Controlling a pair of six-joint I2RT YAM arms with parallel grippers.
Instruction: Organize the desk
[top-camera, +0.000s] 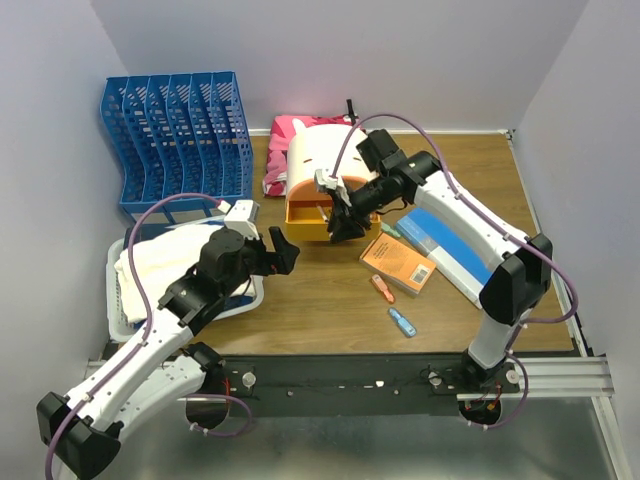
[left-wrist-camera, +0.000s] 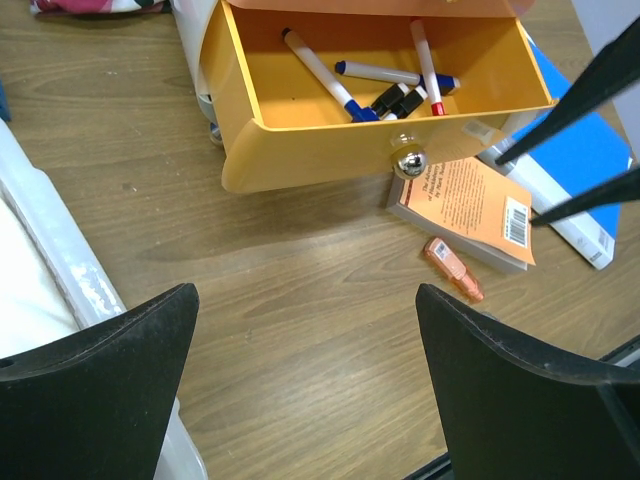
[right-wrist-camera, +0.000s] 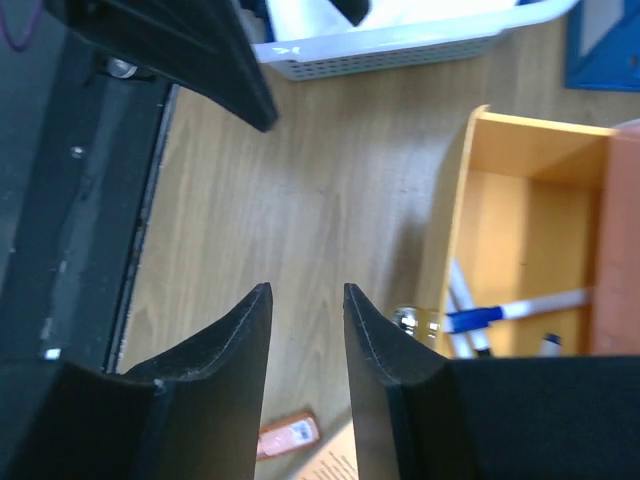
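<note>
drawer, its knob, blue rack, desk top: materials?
The drawer looks like glossy moulded plastic: uniform orange, rounded corners. The knob: chrome-bright mirror glints, metal or plated plastic. The rack: matt blue plastic lattice. The desk: wood grain, satin sheen, probably laminate, can't confirm.

My left arm (top-camera: 150, 345) stretches forward and rightward from its base, lying low with the wrist roughly level. The left gripper (top-camera: 284, 249) is spread wide, its fingers (left-wrist-camera: 140, 350) at opposite sides of the wrist view with nothing between them. My right arm (top-camera: 470, 215) rises from its base, bends at the elbow and folds back leftward. The right gripper (top-camera: 345, 228) points downward, its fingers (right-wrist-camera: 240, 340) drawn near each other with a slim gap, gripping nothing.
</note>
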